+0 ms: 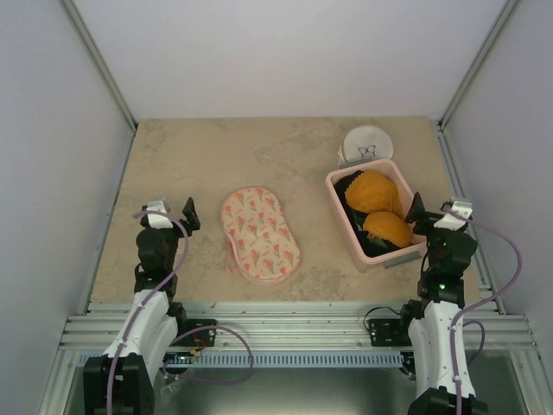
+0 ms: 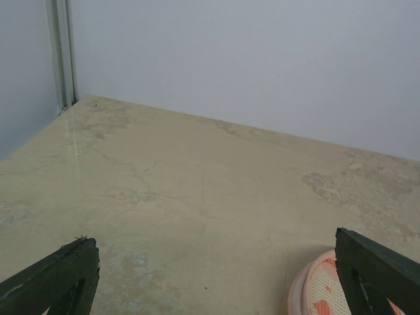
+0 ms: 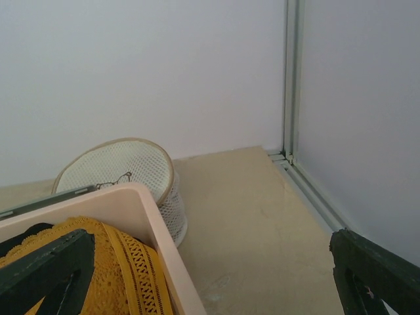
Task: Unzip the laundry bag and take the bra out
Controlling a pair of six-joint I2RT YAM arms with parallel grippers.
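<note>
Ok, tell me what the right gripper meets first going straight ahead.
The right gripper likely passes over bare table, then meets the back wall; the pink bin and white mesh container sit just left of its line, depth unclear.

Orange bra (image 3: 126,275) lies in pink bin (image 3: 164,244) beside white mesh container (image 3: 118,164).

Both arms were built of white shells and black joint housings. The left arm (image 1: 143,324) carried a pale lilac cable (image 1: 179,251) looped along its side. The right arm (image 1: 432,337) bore a matching cable (image 1: 510,259) and a small green light (image 1: 442,285) on a black segment. The left tool (image 1: 173,213) and right tool (image 1: 436,212) each paired a white block with matte fingers (image 2: 59,275). Up close these were dark greenish-black, flat-sided and slotted. A pale lilac cable (image 1: 233,346) curled by the left base.
</note>
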